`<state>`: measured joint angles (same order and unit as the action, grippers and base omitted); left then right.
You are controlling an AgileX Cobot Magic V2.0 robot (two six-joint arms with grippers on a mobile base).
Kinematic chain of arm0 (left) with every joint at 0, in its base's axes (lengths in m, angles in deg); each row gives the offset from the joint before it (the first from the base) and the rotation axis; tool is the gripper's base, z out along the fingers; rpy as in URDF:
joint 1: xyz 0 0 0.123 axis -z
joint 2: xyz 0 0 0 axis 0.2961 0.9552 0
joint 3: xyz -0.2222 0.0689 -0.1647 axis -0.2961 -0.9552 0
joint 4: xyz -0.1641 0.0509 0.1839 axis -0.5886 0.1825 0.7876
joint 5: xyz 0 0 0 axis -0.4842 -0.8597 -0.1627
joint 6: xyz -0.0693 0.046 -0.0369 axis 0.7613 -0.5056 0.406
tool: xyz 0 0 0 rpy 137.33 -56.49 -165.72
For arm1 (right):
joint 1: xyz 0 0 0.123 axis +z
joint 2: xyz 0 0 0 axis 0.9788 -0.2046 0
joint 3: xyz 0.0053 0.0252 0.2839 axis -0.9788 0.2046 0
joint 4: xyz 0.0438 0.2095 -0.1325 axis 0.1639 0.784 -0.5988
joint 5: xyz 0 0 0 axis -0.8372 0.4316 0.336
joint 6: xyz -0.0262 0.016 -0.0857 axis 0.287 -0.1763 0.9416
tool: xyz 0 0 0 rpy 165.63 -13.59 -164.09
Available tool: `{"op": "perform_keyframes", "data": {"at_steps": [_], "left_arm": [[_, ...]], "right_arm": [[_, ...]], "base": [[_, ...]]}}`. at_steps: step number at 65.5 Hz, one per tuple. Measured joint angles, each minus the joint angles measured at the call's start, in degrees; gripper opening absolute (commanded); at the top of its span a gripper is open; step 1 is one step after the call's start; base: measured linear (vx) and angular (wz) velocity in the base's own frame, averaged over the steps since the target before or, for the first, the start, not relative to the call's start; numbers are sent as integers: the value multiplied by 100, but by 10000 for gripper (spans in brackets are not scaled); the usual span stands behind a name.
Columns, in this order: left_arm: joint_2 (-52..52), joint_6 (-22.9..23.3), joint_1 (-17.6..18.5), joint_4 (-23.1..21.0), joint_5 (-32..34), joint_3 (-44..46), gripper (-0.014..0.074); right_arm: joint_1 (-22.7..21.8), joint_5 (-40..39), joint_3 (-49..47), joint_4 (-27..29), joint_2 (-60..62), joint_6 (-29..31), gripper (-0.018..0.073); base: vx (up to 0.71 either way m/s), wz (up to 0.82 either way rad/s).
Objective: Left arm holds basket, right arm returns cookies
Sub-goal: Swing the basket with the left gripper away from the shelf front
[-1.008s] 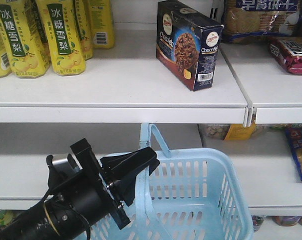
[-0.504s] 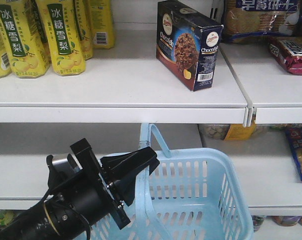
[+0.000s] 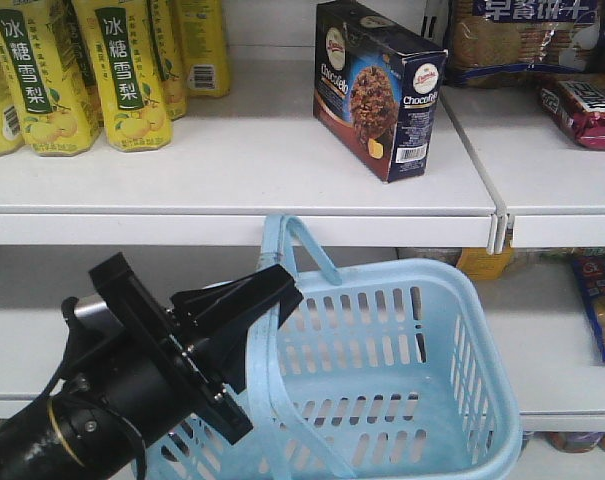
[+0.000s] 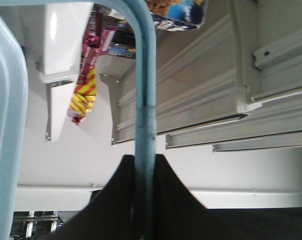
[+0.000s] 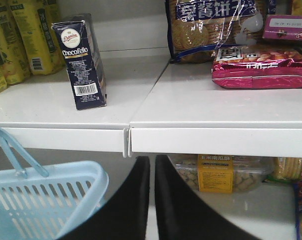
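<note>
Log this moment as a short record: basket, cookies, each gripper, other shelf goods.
basket: empty, tilted, below the upper shelf
handle: clamped in left gripper
cookies: upright on the upper shelf, untouched
right gripper: shut, empty, below the shelf edge
yellow bottles: shelf's left end
biscuit packs: right of the cookies

Navy cookies box (image 3: 380, 88) upright on shelf; light blue basket (image 3: 402, 400) below, tilted, empty

The cookie box (image 3: 377, 88) stands on the top shelf (image 3: 242, 170) — bottles (image 3: 92, 70) to its left, snack packs (image 3: 582, 105) to its right — above the basket (image 3: 382, 380).
</note>
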<state>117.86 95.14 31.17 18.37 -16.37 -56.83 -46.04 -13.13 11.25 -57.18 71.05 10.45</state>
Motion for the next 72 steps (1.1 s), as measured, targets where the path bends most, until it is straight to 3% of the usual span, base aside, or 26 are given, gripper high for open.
{"op": "perform_keyframes", "data": {"at_steps": [30,44,57,66,72], "left_arm": [[-720,269,-36,-226,-1407,0,-3],[-1160,287,-265,-105,-2305,0,-3],[-1786,613,-724,475,-3210,0,-3],[-2245,1245,-1145,1299,-4005,-5,-3],[-2514,1375,-1411,1634,-4369,-50,-3]], "right_arm": [[0,0,0,0,0,0,-11],[0,0,0,0,0,0,-11],[0,0,0,0,0,0,-11],[0,0,0,0,0,0,-11],[0,0,0,0,0,0,-11]], "base": [[0,0],[0,0],[0,0],[0,0],[0,0]]}}
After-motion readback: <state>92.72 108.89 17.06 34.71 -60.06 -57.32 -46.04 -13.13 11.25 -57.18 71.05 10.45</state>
